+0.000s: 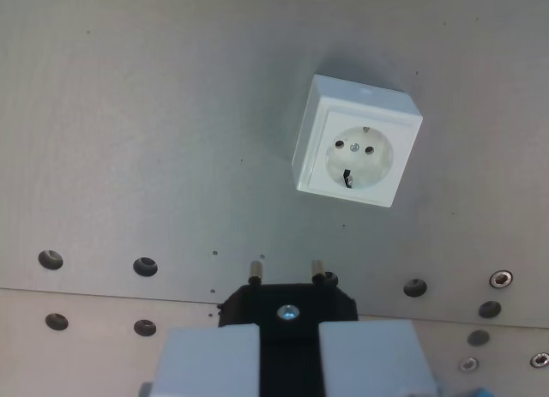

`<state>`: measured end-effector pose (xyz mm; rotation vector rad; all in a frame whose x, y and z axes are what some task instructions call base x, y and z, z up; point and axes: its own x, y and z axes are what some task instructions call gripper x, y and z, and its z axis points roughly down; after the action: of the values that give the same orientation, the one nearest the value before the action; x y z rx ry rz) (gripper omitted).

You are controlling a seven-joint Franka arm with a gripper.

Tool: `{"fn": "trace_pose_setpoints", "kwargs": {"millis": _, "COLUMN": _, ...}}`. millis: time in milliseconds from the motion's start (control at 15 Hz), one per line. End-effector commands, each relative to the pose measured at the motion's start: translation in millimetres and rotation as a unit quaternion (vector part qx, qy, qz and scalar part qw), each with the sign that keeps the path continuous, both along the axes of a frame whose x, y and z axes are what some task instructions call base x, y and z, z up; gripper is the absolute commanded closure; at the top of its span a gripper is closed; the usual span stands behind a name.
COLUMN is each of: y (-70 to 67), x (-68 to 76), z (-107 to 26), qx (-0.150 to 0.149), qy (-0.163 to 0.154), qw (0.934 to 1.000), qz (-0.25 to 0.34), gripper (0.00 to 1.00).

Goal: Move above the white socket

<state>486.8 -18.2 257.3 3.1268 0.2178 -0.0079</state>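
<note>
Grey metal plate (154, 114) with rows of holes (145, 266) along the lower part. White socket (356, 142) up in the wrist view's right, tilted, resting on the plate. Gripper (289, 354) at bottom centre, clenched on black plug (288, 307), two pins (255, 269) pointing upward in the picture, well apart from the socket.

You are looking down at a grey, matte metal tabletop (154, 140) with two rows of dark round holes (145, 266) along its lower part and a seam line running between them. A white, square plastic socket (356, 144) sits directly on it, in the wrist view's upper right, face up.
</note>
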Motion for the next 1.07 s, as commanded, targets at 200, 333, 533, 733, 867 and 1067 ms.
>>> {"fn": "trace_pose_setpoints", "kwargs": {"millis": 200, "y": 0.0, "x": 0.0, "z": 0.0, "qx": 0.0, "qy": 0.0, "qw": 1.0, "qz": 0.0, "gripper": 1.0}}
{"fn": "trace_pose_setpoints", "kwargs": {"millis": 333, "y": -0.1, "x": 0.0, "z": -0.1, "qx": 0.0, "qy": -0.001, "qw": 1.0, "qz": 0.0, "gripper": 1.0}}
{"fn": "trace_pose_setpoints", "kwargs": {"millis": 533, "y": -0.3, "x": -0.2, "z": -0.8, "qx": 0.0, "qy": -0.001, "qw": 1.0, "qz": -0.002, "gripper": 1.0}}
{"fn": "trace_pose_setpoints", "kwargs": {"millis": 733, "y": -1.0, "x": -0.5, "z": -2.7, "qx": -0.001, "qy": -0.002, "qw": 1.0, "qz": -0.006, "gripper": 1.0}}
{"fn": "trace_pose_setpoints", "kwargs": {"millis": 867, "y": -1.8, "x": -0.9, "z": -4.9, "qx": -0.001, "qy": -0.006, "qw": 0.9999, "qz": -0.01, "gripper": 1.0}}
{"fn": "trace_pose_setpoints", "kwargs": {"millis": 1067, "y": -3.4, "x": -1.6, "z": -8.9, "qx": -0.002, "qy": -0.014, "qw": 0.9998, "qz": -0.016, "gripper": 1.0}}
